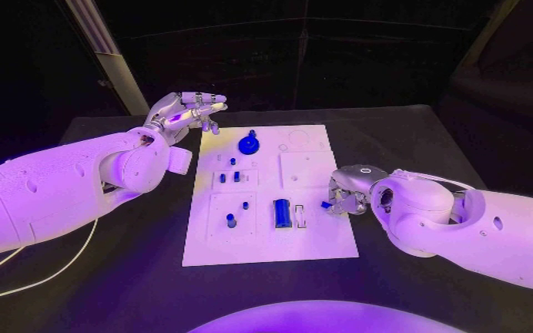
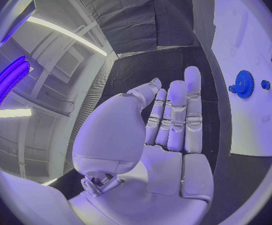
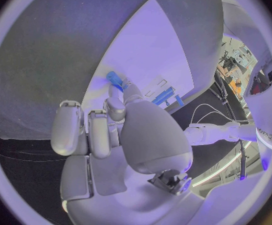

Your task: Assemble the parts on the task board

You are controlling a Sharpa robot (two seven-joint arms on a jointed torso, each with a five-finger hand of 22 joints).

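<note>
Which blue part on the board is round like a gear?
The blue gear at the task board's far end, by the left robot hand; the others are small or bar-shaped.

**Board layout, head view**

Task board (image 1: 300,244) sits centre frame on the table (image 1: 111,287), long axis running top to bottom. Gear part (image 1: 249,146) at board's upper middle. Below it, small parts (image 1: 229,177) clustered in the left-centre recess. Lower left of board: another small part (image 1: 231,220). Right of that, lower centre: long block part (image 1: 282,213) standing lengthwise. Small part (image 1: 326,205) at board's right edge, touching right hand (image 1: 349,193), which rests over that edge, mid-right of frame. Left hand (image 1: 189,113) upper left of frame, above-left of the board's top left corner, apart from the gear.
</note>
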